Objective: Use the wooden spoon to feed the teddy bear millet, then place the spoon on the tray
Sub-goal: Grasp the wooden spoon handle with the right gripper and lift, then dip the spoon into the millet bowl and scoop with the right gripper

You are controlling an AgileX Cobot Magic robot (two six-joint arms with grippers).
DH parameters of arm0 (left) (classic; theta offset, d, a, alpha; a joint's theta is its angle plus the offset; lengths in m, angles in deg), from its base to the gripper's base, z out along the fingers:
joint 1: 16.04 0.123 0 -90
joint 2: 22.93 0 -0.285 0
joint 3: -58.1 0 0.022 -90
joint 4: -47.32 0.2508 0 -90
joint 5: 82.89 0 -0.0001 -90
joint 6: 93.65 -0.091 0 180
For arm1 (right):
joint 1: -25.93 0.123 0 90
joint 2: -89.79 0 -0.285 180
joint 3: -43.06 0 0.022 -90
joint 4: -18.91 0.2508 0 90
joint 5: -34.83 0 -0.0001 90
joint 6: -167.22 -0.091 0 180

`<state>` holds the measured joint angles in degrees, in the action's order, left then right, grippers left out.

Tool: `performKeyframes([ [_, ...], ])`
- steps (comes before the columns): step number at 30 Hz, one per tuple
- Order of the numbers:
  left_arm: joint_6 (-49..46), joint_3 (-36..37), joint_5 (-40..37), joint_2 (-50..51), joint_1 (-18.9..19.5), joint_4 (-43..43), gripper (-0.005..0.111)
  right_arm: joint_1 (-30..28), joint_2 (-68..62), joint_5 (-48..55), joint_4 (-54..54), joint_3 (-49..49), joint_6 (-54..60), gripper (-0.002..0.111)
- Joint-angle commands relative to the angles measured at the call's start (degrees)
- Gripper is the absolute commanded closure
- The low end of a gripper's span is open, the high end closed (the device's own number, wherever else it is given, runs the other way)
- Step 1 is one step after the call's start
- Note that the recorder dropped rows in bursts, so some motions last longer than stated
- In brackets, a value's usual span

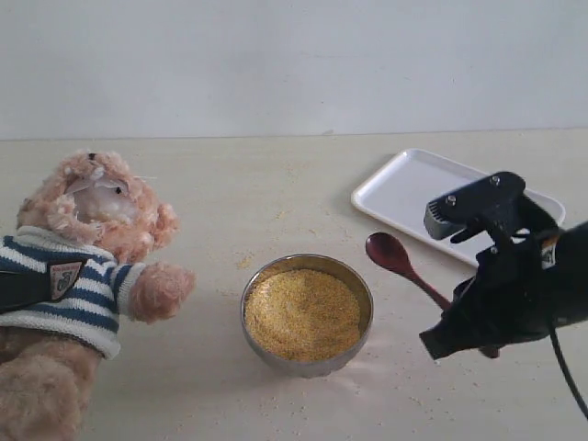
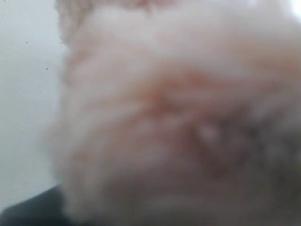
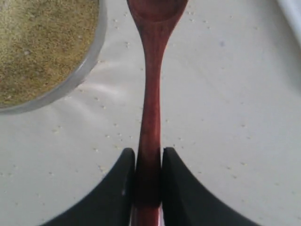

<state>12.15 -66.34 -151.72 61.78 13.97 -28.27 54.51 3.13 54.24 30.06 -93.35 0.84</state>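
With the black right gripper (image 3: 148,151) closed on the slim handle of the small dark reddish-brown wooden spoon (image 3: 151,94), at 3 o'clock from the round steel bowl (image 1: 308,368) of golden millet (image 1: 303,312), it should lift level and scoop shallow; the left gripper's state I cannot tell.

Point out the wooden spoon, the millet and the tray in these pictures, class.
wooden spoon (image 1: 390,251): exterior view, on its oval bowl end.
millet (image 1: 303,312): exterior view, on the middle of the yellow heap.
tray (image 1: 404,188): exterior view, on its bare white floor.
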Motion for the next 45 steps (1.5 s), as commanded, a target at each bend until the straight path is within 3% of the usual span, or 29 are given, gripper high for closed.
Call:
performKeyframes([
  [1, -0.5, 0.3, -1.1, -0.6, 0.1, -1.3, 0.102, 0.0, 1.8, 22.4, -36.3, -9.3, -23.7, 0.099],
  [3, -0.5, 0.3, -1.1, -0.6, 0.1, -1.3, 0.102, 0.0, 3.9, 27.9, -36.9, -11.4, -16.6, 0.099],
  [7, -0.5, 0.3, -1.1, -0.6, 0.1, -1.3, 0.102, 2.5, 9.7, 26.8, -33.3, -12.9, -15.5, 0.099],
  [9, -0.5, 0.3, -1.1, -0.6, 0.1, -1.3, 0.102, 8.4, 10.3, 30.6, -34.6, -13.9, -14.1, 0.099],
  [12, -0.5, 0.3, -1.1, -0.6, 0.1, -1.3, 0.102, 22.4, 6.8, 37.7, -46.1, -16.5, -19.6, 0.099],
  [17, -0.5, 0.3, -1.1, -0.6, 0.1, -1.3, 0.102, 30.8, -2.5, 46.3, -53.7, -22.2, -22.1, 0.099],
  [29, -0.5, 0.3, -1.1, -0.6, 0.1, -1.3, 0.102, 37.3, -14.0, 50.5, -53.9, -28.0, -22.4, 0.099],
  [45, -0.5, 0.3, -1.1, -0.6, 0.1, -1.3, 0.102, 37.8, -21.9, 50.6, -58.6, -28.1, -21.0, 0.099],
])
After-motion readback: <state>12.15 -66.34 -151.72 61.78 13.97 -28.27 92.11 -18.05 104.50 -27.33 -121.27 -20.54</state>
